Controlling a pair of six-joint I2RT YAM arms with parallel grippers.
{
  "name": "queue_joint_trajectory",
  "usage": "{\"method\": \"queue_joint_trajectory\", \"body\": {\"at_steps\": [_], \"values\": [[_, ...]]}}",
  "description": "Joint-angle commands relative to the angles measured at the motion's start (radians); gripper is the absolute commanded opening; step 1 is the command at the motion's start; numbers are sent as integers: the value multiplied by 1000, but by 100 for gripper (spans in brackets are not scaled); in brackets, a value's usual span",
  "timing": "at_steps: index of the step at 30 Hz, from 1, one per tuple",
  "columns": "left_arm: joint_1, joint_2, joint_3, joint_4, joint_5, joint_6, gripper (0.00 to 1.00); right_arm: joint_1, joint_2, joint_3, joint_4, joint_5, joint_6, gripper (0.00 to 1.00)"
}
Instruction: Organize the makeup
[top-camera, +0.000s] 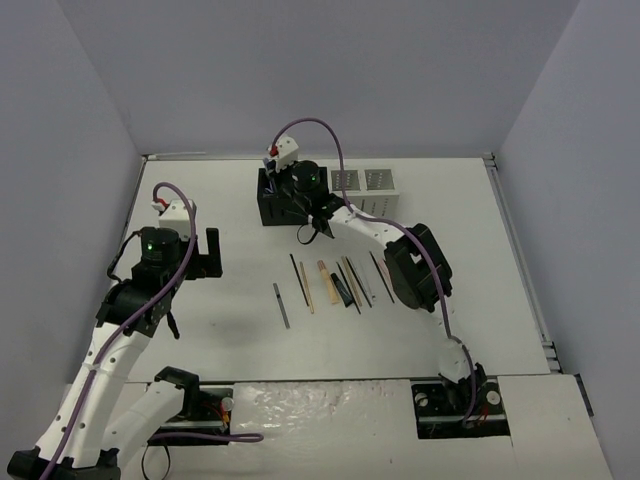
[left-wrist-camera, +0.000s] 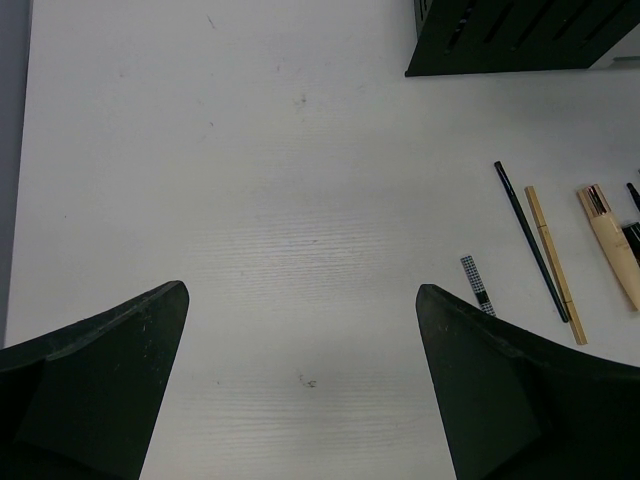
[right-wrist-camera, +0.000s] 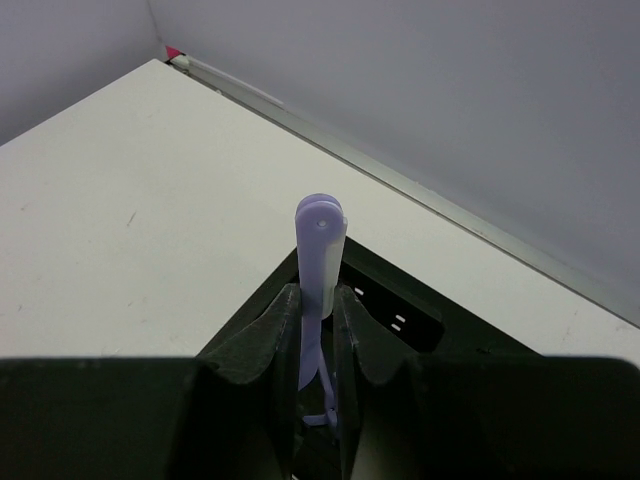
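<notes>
My right gripper (right-wrist-camera: 318, 295) is shut on a lilac tool (right-wrist-camera: 320, 250), which stands upright between the fingers, directly over the black slotted organizer (right-wrist-camera: 400, 310). From above, the right gripper (top-camera: 300, 190) hovers at that black organizer (top-camera: 270, 208). The remaining makeup lies in a row on the table (top-camera: 330, 285): a grey checkered strip (top-camera: 282, 305), a black pencil (top-camera: 297, 275), a tan pencil (top-camera: 307, 287) and several more slim items. My left gripper (left-wrist-camera: 302, 290) is open over bare table, left of the strip (left-wrist-camera: 477, 283), with nothing between its fingers.
A white slotted organizer (top-camera: 368, 182) stands just right of the black one at the back. In the left wrist view the black organizer (left-wrist-camera: 520, 35) sits at the top right. Grey walls close in the table on three sides.
</notes>
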Motion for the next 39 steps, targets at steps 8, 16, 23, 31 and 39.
{"method": "queue_joint_trajectory", "body": {"at_steps": [8,16,23,31,39], "values": [[22,5,25,77,36,-19,97,-11,-38,82,47,-12,12,25],[26,4,25,77,39,-18,97,-11,-259,-106,-13,17,9,46],[34,10,28,72,41,-16,97,-23,-540,-327,-245,133,46,47],[40,10,29,68,46,-14,97,-89,-826,-635,-561,185,223,46],[43,23,32,65,48,-13,97,-207,-919,-869,-721,84,289,40]]}}
